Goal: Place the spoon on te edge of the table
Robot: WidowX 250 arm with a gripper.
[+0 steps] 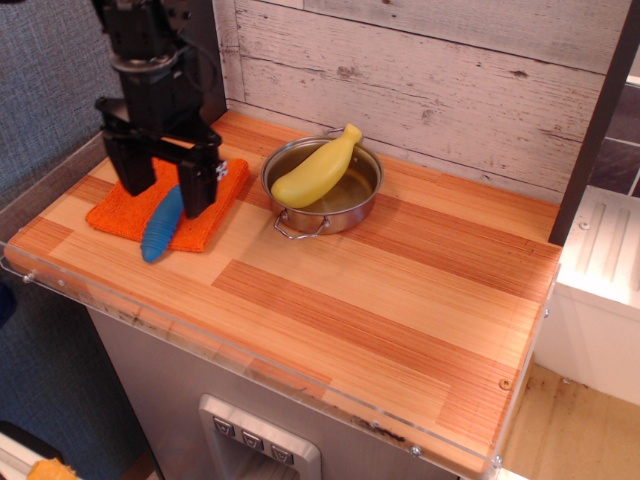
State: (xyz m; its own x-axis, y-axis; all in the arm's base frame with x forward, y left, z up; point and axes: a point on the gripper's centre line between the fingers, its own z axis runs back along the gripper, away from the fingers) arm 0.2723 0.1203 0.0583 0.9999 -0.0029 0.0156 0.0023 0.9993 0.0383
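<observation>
The spoon (160, 230) lies on the orange cloth (112, 212) at the table's (400, 300) left end. Its ribbed blue handle points toward the front-left edge, and its tip rests past the cloth on the wood. The silver bowl is hidden behind the gripper. My black gripper (163, 198) is open and hangs low over the spoon's upper end. One finger (128, 175) stands to the left of the spoon and the other finger (198, 190) to its right. I cannot tell whether the fingers touch the cloth.
A steel pot (345, 205) with a yellow banana-shaped toy (315, 168) in it stands just right of the cloth. A clear acrylic rim (250, 352) runs along the front edge. A plank wall stands behind the table and a grey panel to its left.
</observation>
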